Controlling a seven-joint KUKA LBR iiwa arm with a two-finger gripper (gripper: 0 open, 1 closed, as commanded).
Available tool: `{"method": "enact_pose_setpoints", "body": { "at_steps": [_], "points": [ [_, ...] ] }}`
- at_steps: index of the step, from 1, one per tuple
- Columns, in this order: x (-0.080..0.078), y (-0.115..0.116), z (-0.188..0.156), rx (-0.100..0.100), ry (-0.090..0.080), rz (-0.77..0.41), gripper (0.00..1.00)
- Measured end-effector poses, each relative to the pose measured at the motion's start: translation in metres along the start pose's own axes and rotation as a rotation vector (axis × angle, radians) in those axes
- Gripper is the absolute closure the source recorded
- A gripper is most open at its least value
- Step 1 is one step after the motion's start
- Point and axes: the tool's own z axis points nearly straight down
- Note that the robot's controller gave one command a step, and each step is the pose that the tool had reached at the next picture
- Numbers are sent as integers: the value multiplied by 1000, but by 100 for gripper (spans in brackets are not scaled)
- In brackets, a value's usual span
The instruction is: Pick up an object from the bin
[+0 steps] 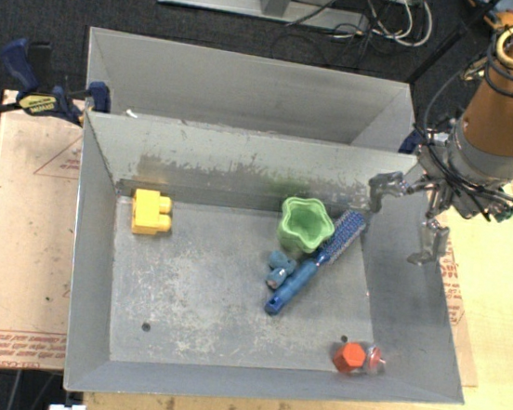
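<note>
My gripper hangs over the bin's right wall near the far right corner, open, with nothing between its fingers. One fingertip points left toward the back wall and the other hangs lower to the right. Nearest to it, a blue brush lies slantwise on the floor, its bristle head up by the right wall. A green scalloped cup stands just left of the brush head. A small blue-grey piece rests against the brush handle.
A yellow block sits alone at the back left of the floor. An orange-red piece with a clear end lies in the near right corner. The arm with its orange cover stands above the bin's right rim.
</note>
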Motion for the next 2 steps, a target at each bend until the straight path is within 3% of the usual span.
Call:
{"method": "enact_pose_setpoints", "body": {
  "at_steps": [1,2],
  "points": [
    [-13,34,83,-8,6,-130,0],
    [-38,104,83,-5,2,28,0]
  ]
}}
